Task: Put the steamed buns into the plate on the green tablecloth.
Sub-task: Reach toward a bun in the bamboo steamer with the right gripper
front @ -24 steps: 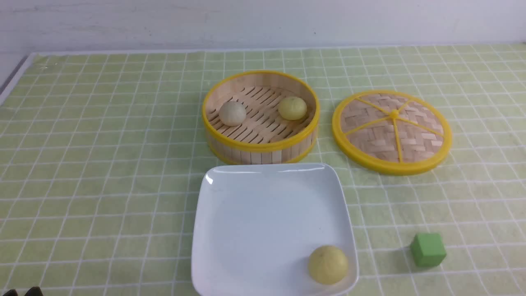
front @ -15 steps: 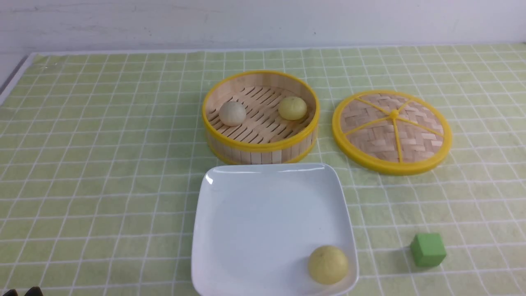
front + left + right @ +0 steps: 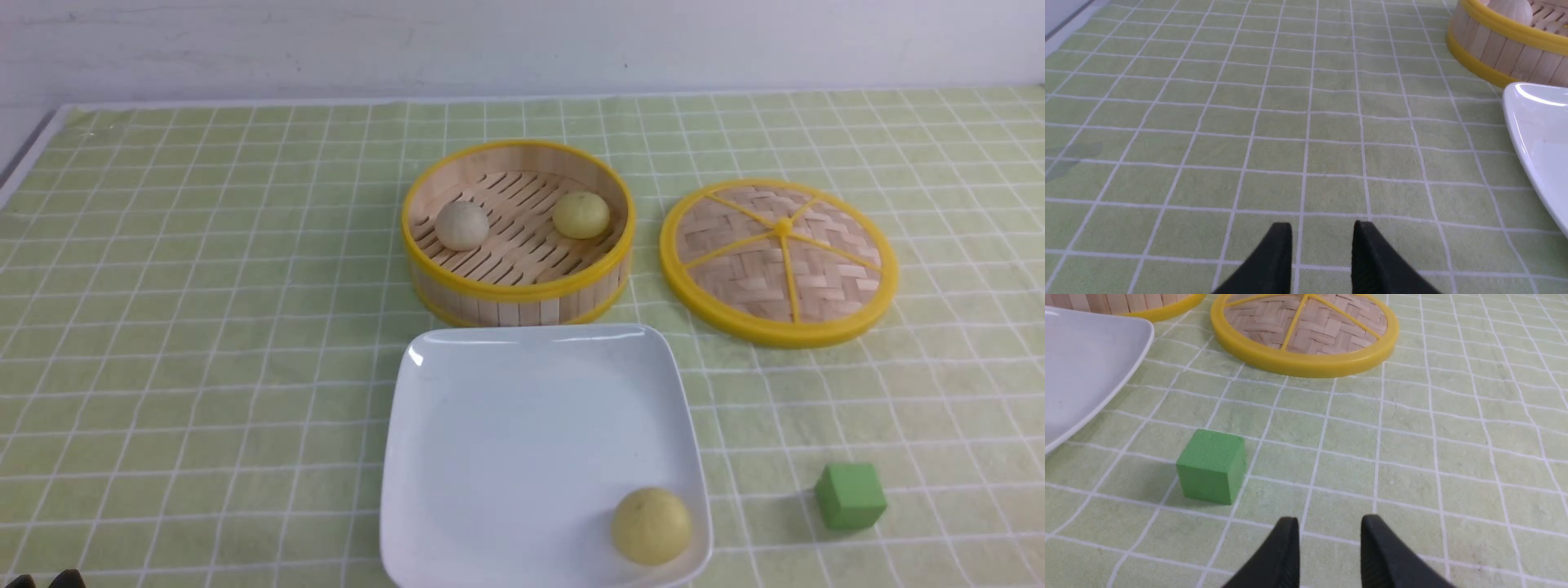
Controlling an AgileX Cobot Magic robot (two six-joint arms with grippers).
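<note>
One pale yellow steamed bun (image 3: 651, 526) lies in the near right corner of the white square plate (image 3: 506, 425) on the green tablecloth (image 3: 204, 327). A greyish-white bun (image 3: 462, 225) and a second pale yellow bun (image 3: 581, 215) sit in the bamboo steamer (image 3: 518, 290) behind the plate. My left gripper (image 3: 1322, 228) hovers open over bare cloth left of the plate (image 3: 1539, 134), holding nothing. Over the cloth right of the plate, my right gripper (image 3: 1329, 522) is also open and empty. Only a dark tip of the left gripper shows at the front view's bottom left corner.
The steamer's woven lid (image 3: 780, 261) lies flat to the right of the steamer. A green cube (image 3: 850, 496) stands on the cloth right of the plate, close in front of my right gripper and a little to its side (image 3: 1211, 466). The cloth's left edge (image 3: 33, 147) meets a grey surface.
</note>
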